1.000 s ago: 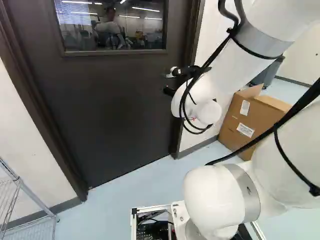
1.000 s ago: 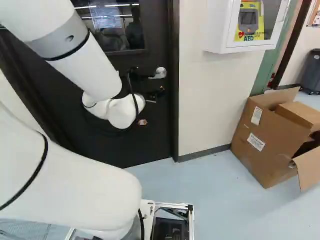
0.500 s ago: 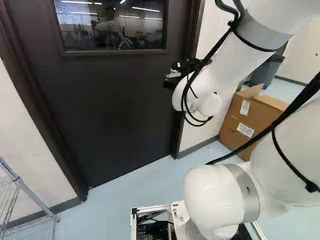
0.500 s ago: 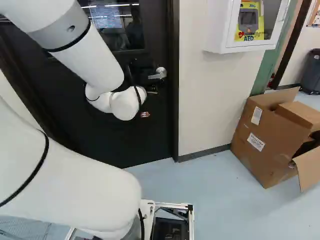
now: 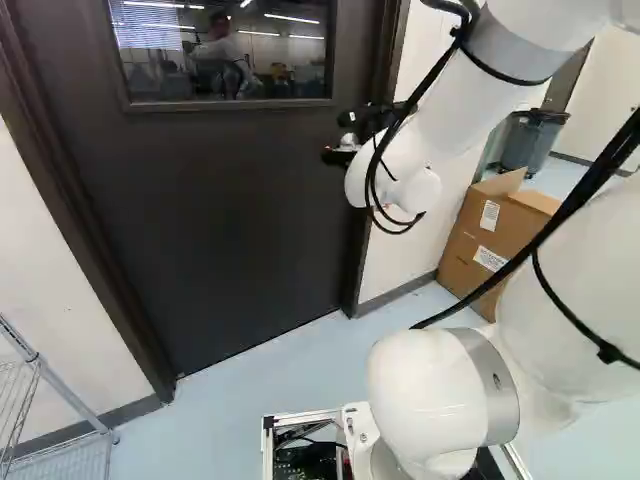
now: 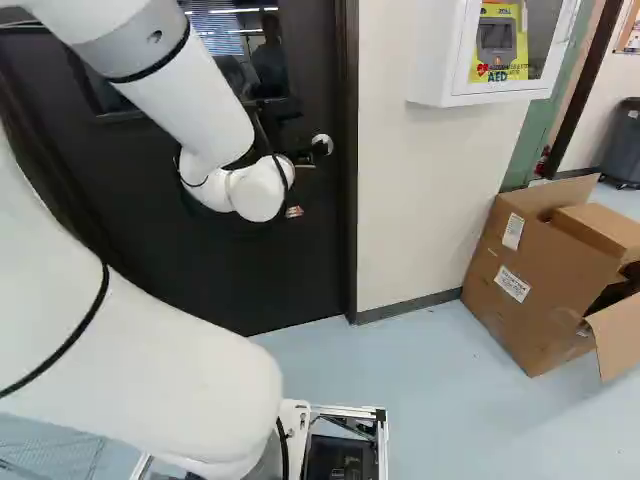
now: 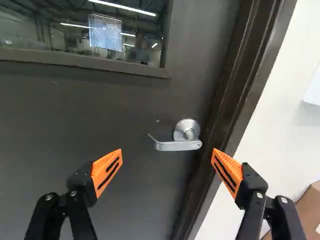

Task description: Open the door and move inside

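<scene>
My gripper point(image 5: 343, 138) is beside the door's latch edge in the left base view, its fingers side by side. The wrist view shows the gripper point(image 7: 167, 156) open, its orange pads wide apart with nothing gripped. Ahead of the gap between them is the silver lever handle point(image 7: 179, 145), apparently untouched, its lever lying across the door. In the right base view the arm partly hides the handle point(image 6: 322, 143). The dark door point(image 5: 235, 210) stands closed in its frame point(image 7: 245, 90), with a window point(image 7: 85, 32) above handle height.
Right of the door are a white wall point(image 6: 415, 210), a wall cabinet point(image 6: 430, 55) and an open cardboard box point(image 6: 540, 270) on the floor. A wire rack point(image 5: 50, 400) stands at the left of the left base view. A grey bin point(image 5: 530, 140) is farther back.
My arm has lifted the gripper somewhat against the door, with the fingers still around handle height. Door, handle and base have not moved.
</scene>
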Controlling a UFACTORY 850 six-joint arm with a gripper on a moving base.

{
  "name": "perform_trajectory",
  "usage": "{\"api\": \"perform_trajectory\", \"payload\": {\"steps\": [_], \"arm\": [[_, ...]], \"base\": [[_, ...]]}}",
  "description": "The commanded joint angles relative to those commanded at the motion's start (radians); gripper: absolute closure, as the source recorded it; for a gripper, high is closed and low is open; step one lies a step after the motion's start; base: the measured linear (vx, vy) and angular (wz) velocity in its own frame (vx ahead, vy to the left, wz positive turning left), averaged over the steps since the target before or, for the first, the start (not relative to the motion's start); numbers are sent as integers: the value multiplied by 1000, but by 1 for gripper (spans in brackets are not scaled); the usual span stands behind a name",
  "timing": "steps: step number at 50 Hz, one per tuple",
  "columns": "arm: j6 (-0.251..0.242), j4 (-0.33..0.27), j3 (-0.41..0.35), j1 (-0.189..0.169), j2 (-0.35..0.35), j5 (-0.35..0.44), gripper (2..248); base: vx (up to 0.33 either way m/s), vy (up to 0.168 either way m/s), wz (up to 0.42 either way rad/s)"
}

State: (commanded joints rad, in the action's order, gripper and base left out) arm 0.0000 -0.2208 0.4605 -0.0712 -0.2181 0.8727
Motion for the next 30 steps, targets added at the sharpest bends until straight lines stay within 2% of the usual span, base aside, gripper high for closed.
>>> {"api": "perform_trajectory", "payload": {"steps": [14, 30], "arm": [[0, -40, 59, 2, 31, 0, 3], [0, -46, 115, 10, 82, 0, 3]], "base": [[0, 0, 0], [0, 0, 0]]}}
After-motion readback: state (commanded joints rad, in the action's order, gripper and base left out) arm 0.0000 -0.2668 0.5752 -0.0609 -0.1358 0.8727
